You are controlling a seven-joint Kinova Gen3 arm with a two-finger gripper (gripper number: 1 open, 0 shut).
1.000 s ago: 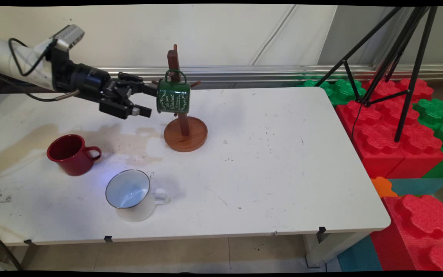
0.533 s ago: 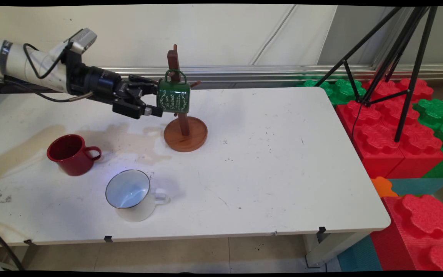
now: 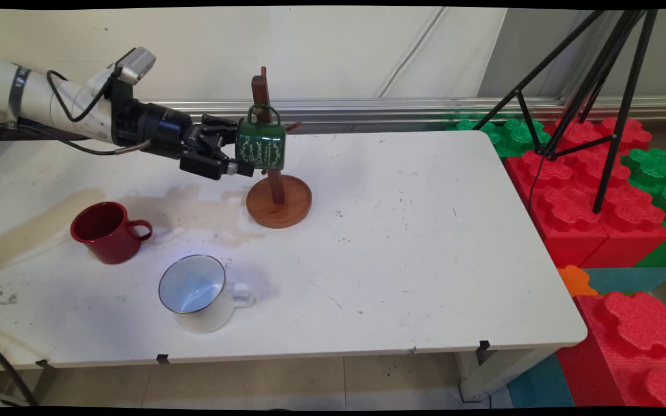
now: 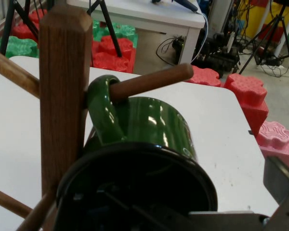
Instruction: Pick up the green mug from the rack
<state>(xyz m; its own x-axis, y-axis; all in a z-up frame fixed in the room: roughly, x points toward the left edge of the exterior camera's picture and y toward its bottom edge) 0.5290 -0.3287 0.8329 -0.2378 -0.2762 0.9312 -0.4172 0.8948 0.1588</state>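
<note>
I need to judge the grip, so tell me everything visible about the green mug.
The green mug is glossy, enamel-looking, dark inside, with pale lettering on its side. It hangs by its loop handle on a peg of the wooden mug stand, above the table. The gripper is at its open mouth; contact cannot be confirmed.

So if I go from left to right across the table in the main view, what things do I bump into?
Red mug → white mug → green mug hanging on the wooden rack → tripod and red and green foam blocks past the table's edge.
</note>
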